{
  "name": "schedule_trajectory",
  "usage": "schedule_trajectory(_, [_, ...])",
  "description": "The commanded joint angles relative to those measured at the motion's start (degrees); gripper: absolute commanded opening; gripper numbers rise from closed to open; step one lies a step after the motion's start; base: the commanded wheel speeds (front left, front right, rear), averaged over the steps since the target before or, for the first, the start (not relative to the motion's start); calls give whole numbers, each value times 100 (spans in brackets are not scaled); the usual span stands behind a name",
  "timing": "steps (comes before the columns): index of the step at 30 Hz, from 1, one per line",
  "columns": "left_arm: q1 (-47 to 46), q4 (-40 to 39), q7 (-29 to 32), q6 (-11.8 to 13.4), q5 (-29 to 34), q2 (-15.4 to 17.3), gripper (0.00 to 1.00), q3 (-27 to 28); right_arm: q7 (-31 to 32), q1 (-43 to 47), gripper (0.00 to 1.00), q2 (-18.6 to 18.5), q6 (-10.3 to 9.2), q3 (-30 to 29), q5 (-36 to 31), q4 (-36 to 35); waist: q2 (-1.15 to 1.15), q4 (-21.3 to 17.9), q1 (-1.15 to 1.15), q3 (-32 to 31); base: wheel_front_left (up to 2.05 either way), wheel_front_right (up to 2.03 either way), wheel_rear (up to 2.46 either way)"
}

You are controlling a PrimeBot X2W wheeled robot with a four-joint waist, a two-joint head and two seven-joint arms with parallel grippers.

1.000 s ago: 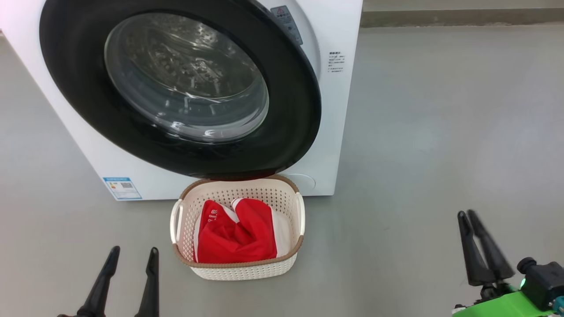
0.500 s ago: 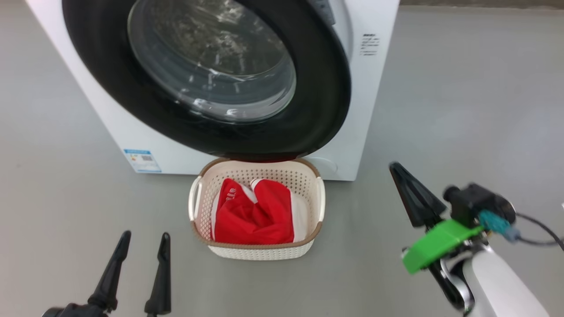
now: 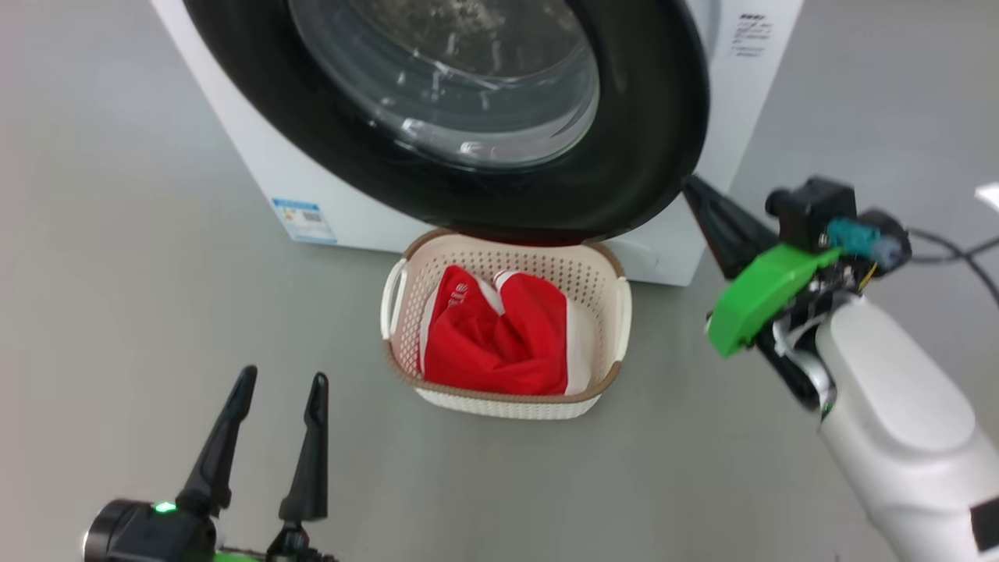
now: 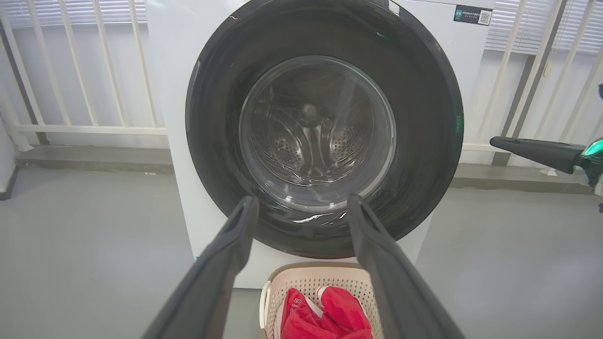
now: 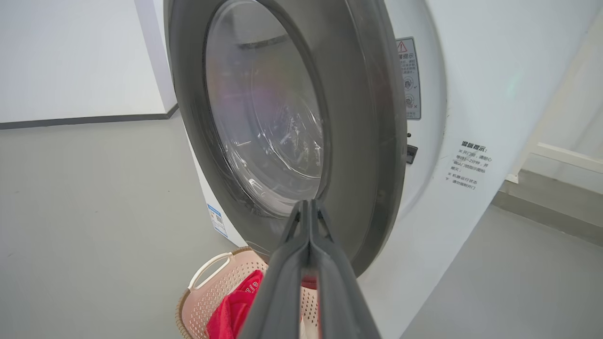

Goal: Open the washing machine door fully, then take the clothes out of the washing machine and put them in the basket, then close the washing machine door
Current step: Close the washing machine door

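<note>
black right gripper (image 3: 697,193) closed, perhaps against door (image 3: 652,148)

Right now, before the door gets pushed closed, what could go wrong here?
1. The shut right end effector aims its narrow tip at the glossy rim of the washing machine door. It may slip off instead of pushing.
2. The basket sits right under the door's lower edge, so a low arm sweep could knock it and spill the red garment.
</note>
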Motion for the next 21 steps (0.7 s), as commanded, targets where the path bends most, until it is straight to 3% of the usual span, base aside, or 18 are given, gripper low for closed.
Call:
schedule_trajectory(1, [-269, -153, -45, -37, 70, 6, 100, 170, 9, -373, 0, -5, 20, 167, 130, 74, 0, 225, 0, 249, 0, 0, 0])
schedule_trajectory(11, [-467, -123, -45, -96, 115, -102, 100, 51, -484, -1491, 0, -178, 20, 421, 266, 1125, 0, 515, 0, 675, 0, 0, 0])
schedule_trajectory(21, [-730, -194, -45, -46, 198, -146, 100, -76, -1047, -2509, 0, -340, 20, 88, 314, 1949, 0, 812, 0, 1257, 0, 0, 0])
